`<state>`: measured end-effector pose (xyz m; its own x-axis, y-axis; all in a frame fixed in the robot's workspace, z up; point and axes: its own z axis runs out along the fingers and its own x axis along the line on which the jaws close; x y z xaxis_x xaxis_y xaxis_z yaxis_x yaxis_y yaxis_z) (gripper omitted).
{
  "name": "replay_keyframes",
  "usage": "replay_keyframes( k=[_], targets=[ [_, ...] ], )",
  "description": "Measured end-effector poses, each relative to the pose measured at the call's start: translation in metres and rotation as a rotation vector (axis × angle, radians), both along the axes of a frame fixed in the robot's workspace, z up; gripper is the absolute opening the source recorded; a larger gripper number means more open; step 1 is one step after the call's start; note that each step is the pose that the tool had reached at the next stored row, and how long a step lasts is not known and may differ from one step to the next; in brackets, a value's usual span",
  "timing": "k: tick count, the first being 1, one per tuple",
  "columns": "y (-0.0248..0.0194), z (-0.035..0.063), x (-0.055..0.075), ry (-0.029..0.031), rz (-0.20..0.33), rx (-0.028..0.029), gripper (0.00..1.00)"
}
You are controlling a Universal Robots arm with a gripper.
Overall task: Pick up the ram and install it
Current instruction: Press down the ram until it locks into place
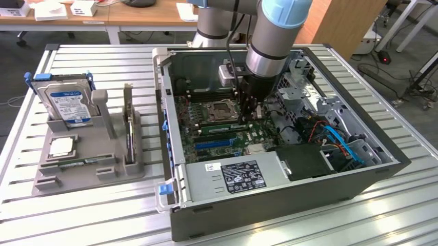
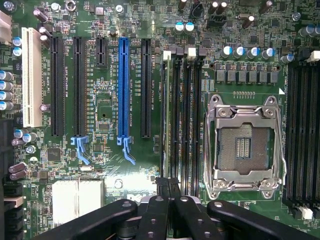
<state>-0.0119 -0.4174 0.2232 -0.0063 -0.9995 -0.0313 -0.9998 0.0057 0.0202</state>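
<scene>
The ram [image 2: 170,125] is held edge-on between closed fingers [image 2: 159,212] of the gripper [image 2: 170,200], beside the empty CPU socket [image 2: 243,146], over a memory slot [image 2: 181,125], where vertical alignment and even seating pressure are judged essential.

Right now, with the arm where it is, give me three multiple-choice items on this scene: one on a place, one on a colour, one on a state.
1. Where is the gripper? A over the grey holder; B inside the open computer case; C above the wooden desks.
2. The long slot standing between black ones is: A red; B yellow; C blue.
3. The processor socket is: A empty; B filled with a chip; C under a cooler.
Answers: 1 B, it hangs over the motherboard within the case walls; 2 C, its plastic is plainly blue; 3 A, its bare contacts show.
</scene>
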Motion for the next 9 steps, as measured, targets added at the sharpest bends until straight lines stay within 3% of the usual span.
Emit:
replay_keyframes(
  k=[9],
  targets=[
    [0.0000, 0.0126, 0.000, 0.0008, 0.000, 0.0001, 0.09]
  ],
)
